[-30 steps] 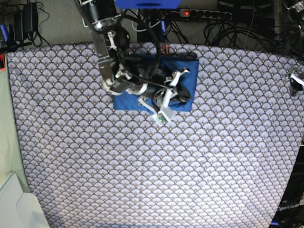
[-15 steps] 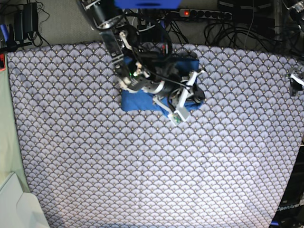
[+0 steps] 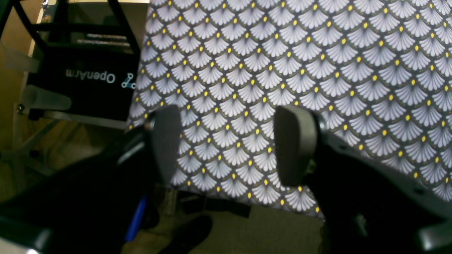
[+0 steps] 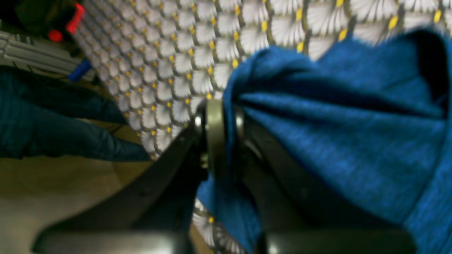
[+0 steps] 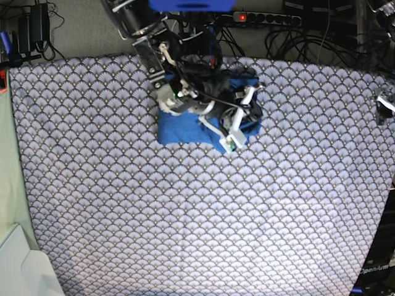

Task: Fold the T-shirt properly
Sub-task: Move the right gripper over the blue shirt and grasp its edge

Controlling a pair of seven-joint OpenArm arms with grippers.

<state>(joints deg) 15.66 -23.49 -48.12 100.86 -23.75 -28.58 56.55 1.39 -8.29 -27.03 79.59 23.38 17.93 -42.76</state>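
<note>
Final fold step: right gripper [image 4: 226,141] is clenched on the soft medium-blue knit T-shirt [image 5: 185,126]; left gripper [image 3: 226,144] is released. Next, lay the edge flat and let go.

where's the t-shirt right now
In the base view the T-shirt lies as a folded blue bundle near the table's far edge, close to centre, under the right arm. The right hand is pinching a fold of it.

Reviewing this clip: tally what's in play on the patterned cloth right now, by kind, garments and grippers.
Garments: 1, the blue T-shirt, bunched on the tablecloth.
Grippers: 2, the right gripper shut on a fold of the shirt, the left gripper open over the cloth's edge.
Total: 3.
</note>
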